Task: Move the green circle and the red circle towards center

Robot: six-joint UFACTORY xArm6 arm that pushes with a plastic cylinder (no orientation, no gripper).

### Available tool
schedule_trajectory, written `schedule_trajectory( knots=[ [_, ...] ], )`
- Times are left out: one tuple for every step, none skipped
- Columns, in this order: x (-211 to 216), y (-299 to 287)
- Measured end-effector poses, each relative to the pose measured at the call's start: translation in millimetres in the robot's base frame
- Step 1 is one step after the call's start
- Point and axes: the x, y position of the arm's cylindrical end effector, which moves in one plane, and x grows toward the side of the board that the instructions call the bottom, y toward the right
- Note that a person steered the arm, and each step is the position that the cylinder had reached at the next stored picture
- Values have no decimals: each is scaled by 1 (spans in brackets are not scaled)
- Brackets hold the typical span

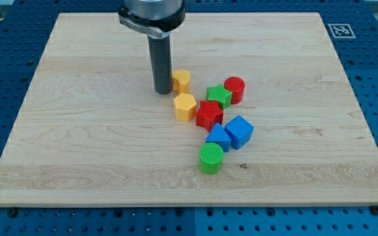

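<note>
My tip (162, 92), a bare rod with no pincer to spread, is set just at nine o'clock of a yellow block (181, 80). The red circle (234, 89) is found at three o'clock, the green circle (211, 158) at five. Neighbouring blocks could be dragged along.

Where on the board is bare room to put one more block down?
Free: the wide strip left of my tip and the strip right of the red circle. Crowded: the middle, from the yellow block down to the green circle.
</note>
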Motion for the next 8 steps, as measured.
schedule_trajectory(
  knots=[
    [-14, 0],
    [-17, 7],
    [-17, 34],
    [-17, 36],
    [-16, -60],
    [22, -117],
    [82, -112],
    [135, -66]
  ],
)
